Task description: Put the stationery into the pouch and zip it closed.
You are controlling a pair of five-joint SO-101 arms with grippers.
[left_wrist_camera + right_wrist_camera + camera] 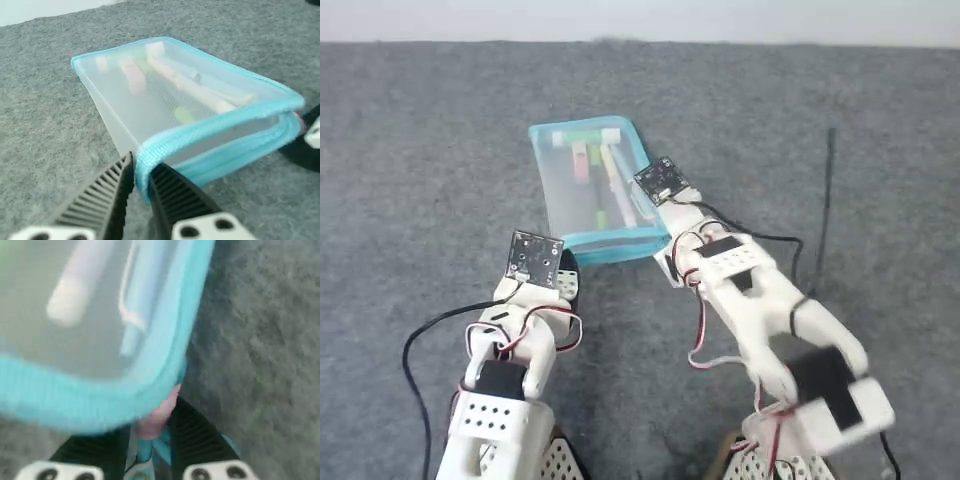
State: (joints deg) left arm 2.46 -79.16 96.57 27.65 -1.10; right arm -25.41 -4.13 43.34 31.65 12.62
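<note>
The translucent pouch (585,190) with cyan trim lies on the grey carpet, and pink, green, yellow and white stationery (590,165) shows through it. My left gripper (568,268) is shut on the pouch's near left corner; its black fingers (112,192) pinch the cyan zipper edge (145,160). My right gripper (668,250) is at the near right corner, shut on the pinkish zipper pull (155,417). The pouch (90,340) lies right in front of it, with a white pen (75,290) inside. The right gripper (305,140) is also seen beside the pouch (165,95).
A thin black cable (825,200) lies on the carpet to the right of the pouch. Both arms' wires (430,330) trail near their bases. Open carpet surrounds the pouch on the left and far sides.
</note>
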